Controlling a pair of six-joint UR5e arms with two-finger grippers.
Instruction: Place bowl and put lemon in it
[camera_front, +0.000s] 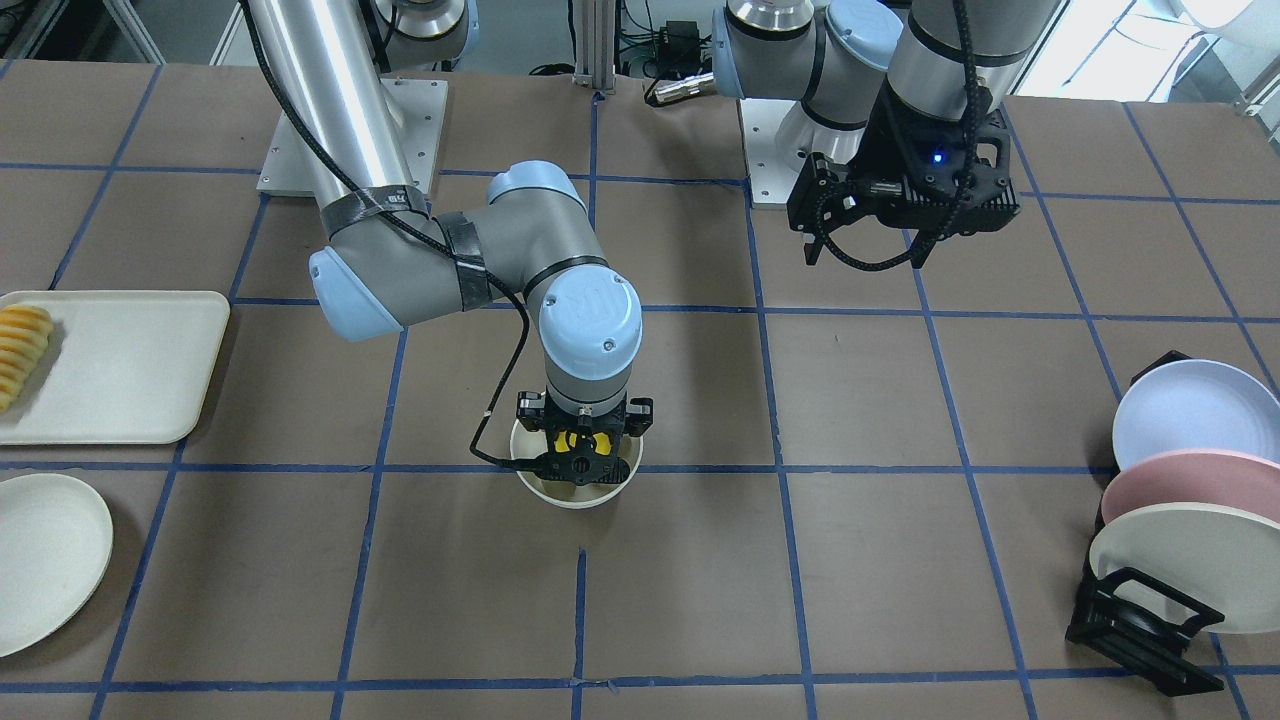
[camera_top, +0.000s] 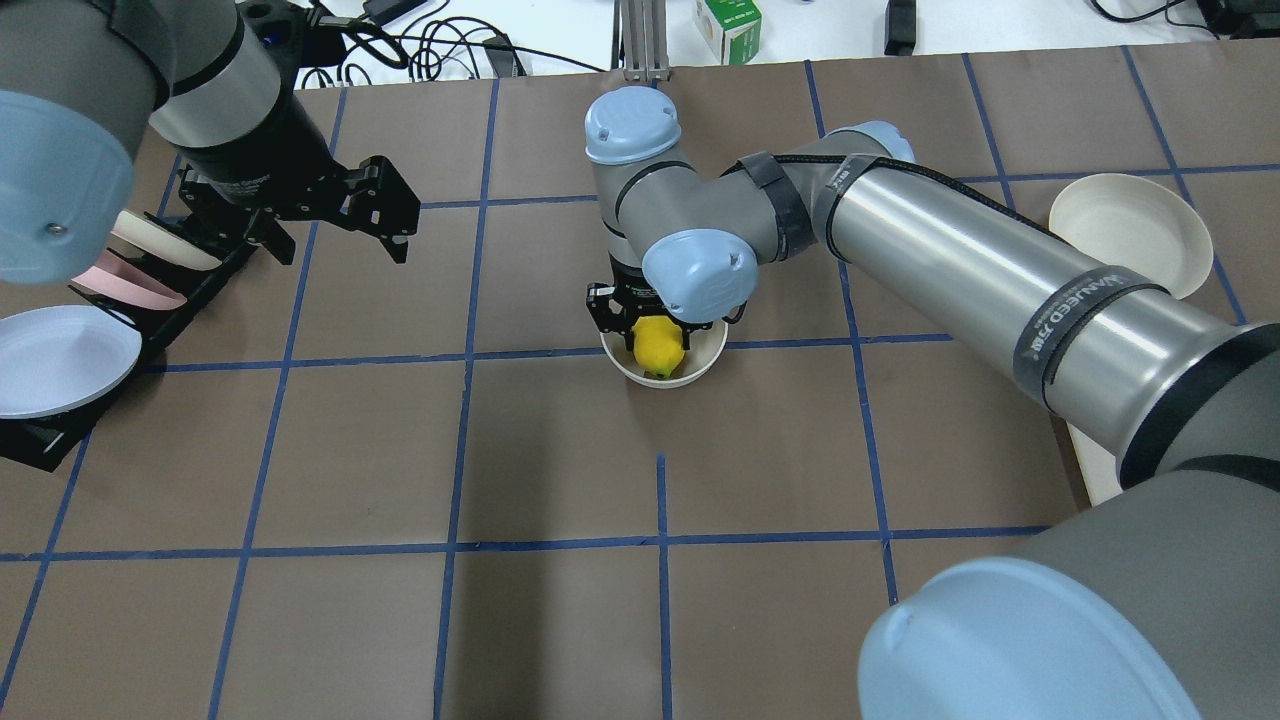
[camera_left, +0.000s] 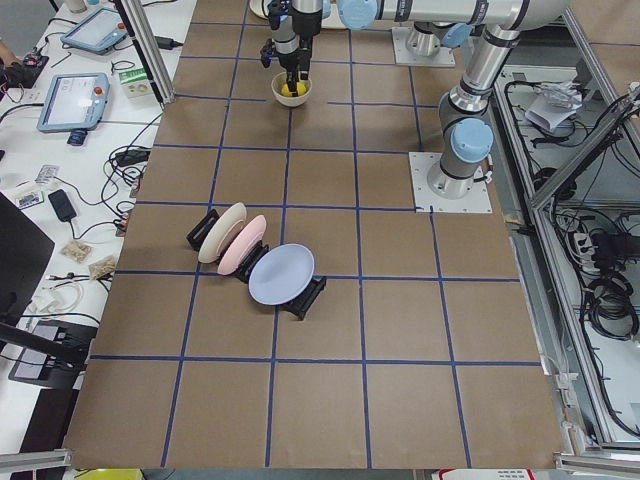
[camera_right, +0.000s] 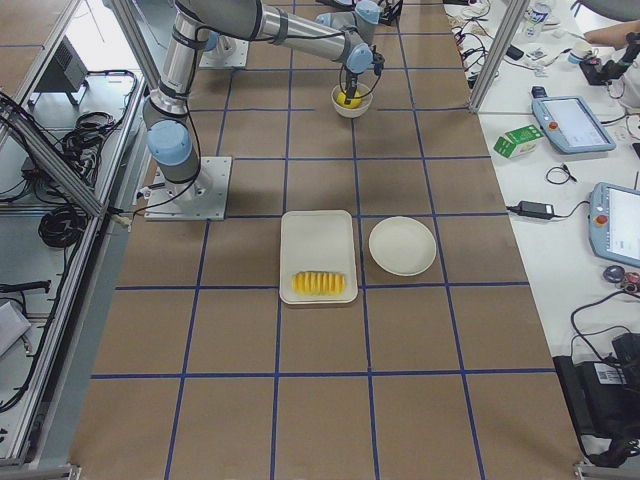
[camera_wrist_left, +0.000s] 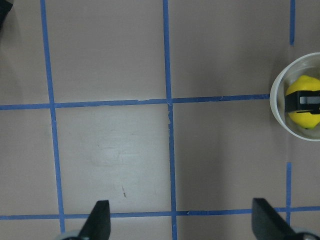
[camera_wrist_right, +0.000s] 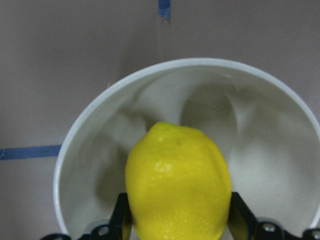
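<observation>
The cream bowl (camera_top: 702, 366) stands upright near the table's middle; it also shows in the front view (camera_front: 580, 497) and at the right edge of the left wrist view (camera_wrist_left: 278, 100). My right gripper (camera_top: 658, 352) reaches down into the bowl, shut on the yellow lemon (camera_top: 657, 343). In the right wrist view the lemon (camera_wrist_right: 177, 185) sits between the two fingers (camera_wrist_right: 121, 216), inside the bowl's rim (camera_wrist_right: 260, 150). My left gripper (camera_top: 340, 245) hangs open and empty above the table, well off to the bowl's left in the overhead view, as the left wrist view (camera_wrist_left: 182, 222) confirms.
A black rack with pastel plates (camera_front: 1180, 500) stands on my left side of the table. A cream tray (camera_front: 120, 365) with a ridged, golden bread roll and a flat cream plate (camera_front: 40, 560) lie on my right side. Blue tape lines grid the brown table.
</observation>
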